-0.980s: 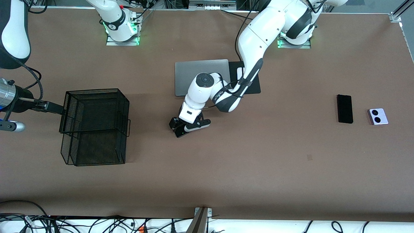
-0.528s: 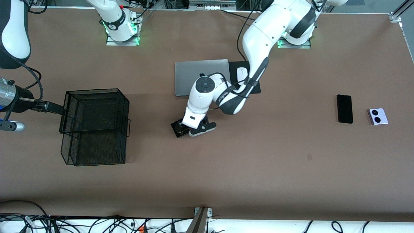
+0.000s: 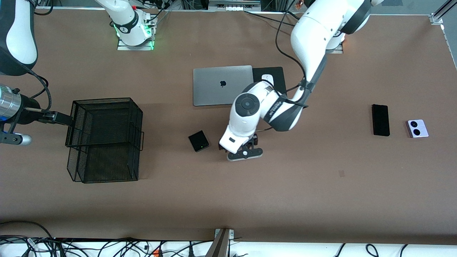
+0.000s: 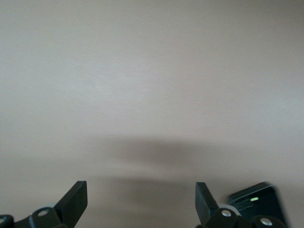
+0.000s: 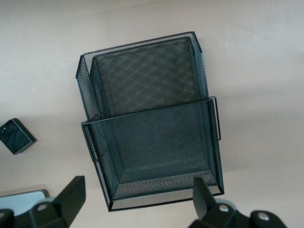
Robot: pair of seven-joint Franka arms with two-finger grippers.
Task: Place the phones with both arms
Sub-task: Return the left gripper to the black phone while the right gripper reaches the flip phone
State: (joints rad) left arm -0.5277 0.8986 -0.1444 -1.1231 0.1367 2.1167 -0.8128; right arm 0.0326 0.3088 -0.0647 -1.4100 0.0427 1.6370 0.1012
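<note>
White jointed arms [image 3: 250, 117], black joint bands, trailing black cables

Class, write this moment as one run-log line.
left gripper: open, empty, over table beside small black phone | right gripper: open, above mesh basket | slim black phone, lavender phone: untouched

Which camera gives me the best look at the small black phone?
The front view: the small black phone lies whole and unblocked on the table. The right wrist view shows it small and slightly cut off; the left wrist view catches only a blurred corner.
</note>
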